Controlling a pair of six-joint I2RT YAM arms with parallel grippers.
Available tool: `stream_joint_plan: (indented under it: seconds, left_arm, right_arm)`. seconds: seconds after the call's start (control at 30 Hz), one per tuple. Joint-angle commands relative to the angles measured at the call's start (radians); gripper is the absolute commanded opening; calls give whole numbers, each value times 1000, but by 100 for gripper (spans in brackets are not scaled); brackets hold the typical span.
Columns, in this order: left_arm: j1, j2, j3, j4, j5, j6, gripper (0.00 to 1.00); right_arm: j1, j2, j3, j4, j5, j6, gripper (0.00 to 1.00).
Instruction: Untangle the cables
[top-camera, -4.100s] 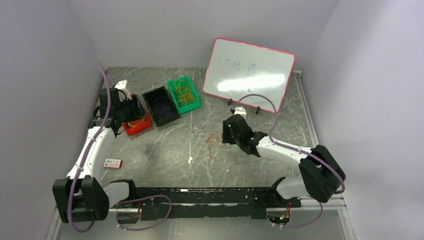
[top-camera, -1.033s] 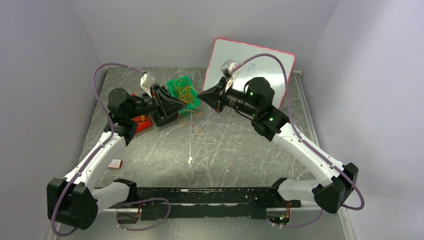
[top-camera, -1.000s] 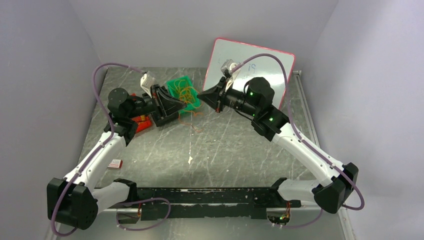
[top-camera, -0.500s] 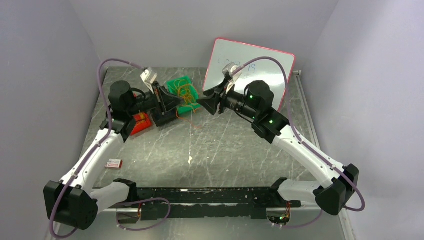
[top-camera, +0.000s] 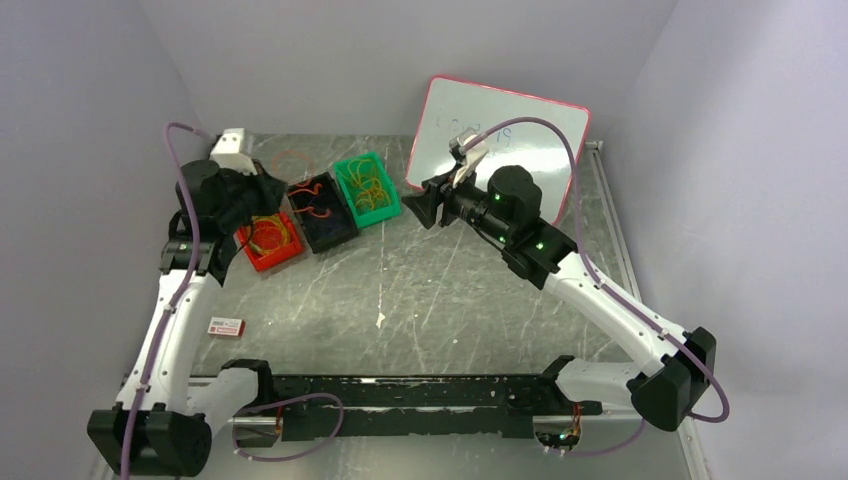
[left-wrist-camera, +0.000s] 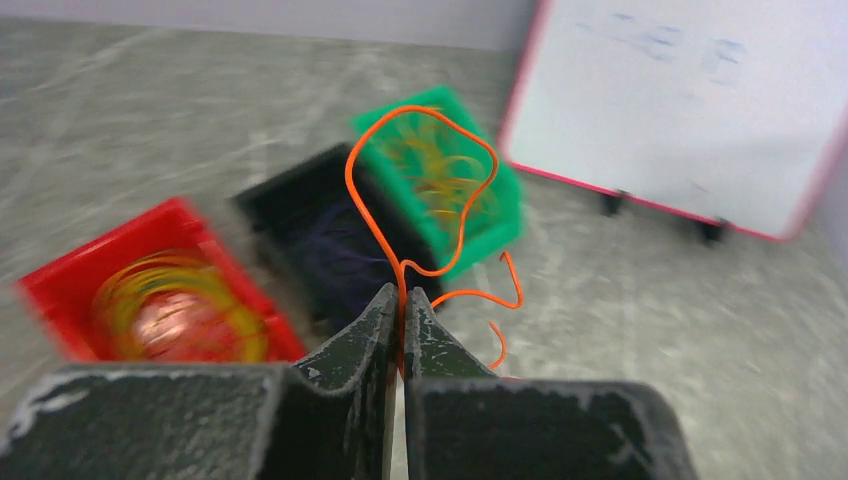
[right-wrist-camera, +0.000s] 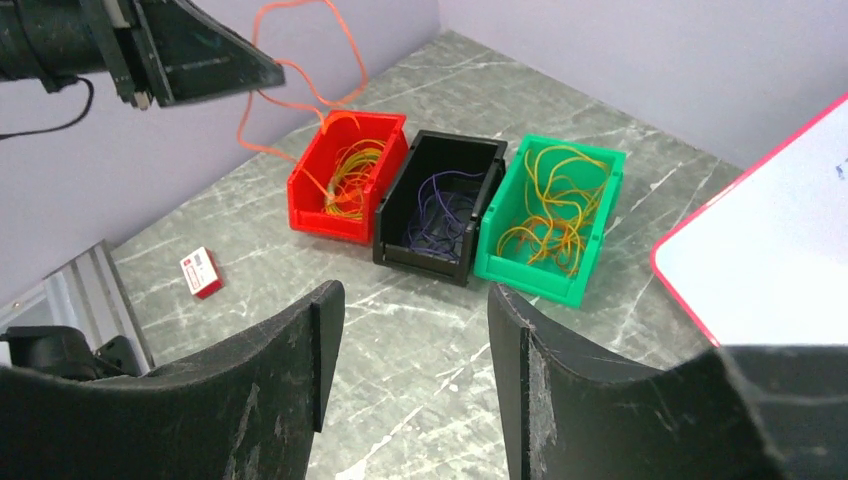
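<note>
Low in the left wrist view, the left gripper (left-wrist-camera: 401, 300) is pinched tight on one orange cable (left-wrist-camera: 350, 180). The cable's loop runs straight ahead of the jaws, up the frame. Beyond it sit the red bin (left-wrist-camera: 150, 215) at lower left, the black bin (left-wrist-camera: 290, 170) and the green bin (left-wrist-camera: 500, 225), each holding coiled cables. The left arm is much nearer the red bin. At mid-frame in the top view, the right gripper (top-camera: 415, 205) stands parted and holds nothing.
</note>
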Motion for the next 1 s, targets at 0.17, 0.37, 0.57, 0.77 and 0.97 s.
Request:
stream_joint_plan:
  seconds: [0.17, 0.37, 0.57, 0.77, 0.97]
  left_arm:
    - [93, 8, 56, -134, -464, 87, 7]
    - [103, 82, 34, -65, -583, 110, 7]
    - [103, 143, 24, -10, -624, 114, 7]
    - [105, 173, 16, 5, -629, 108, 7]
    - [108, 199, 1, 6, -683, 106, 7]
  right_arm:
    - [-4, 23, -22, -21, 19, 35, 59]
    - [-4, 32, -40, -32, -13, 51, 59]
    - [-4, 42, -55, -44, -13, 47, 59]
    - [-3, 60, -56, -41, -24, 41, 59]
    - [-4, 76, -54, -42, -46, 38, 59]
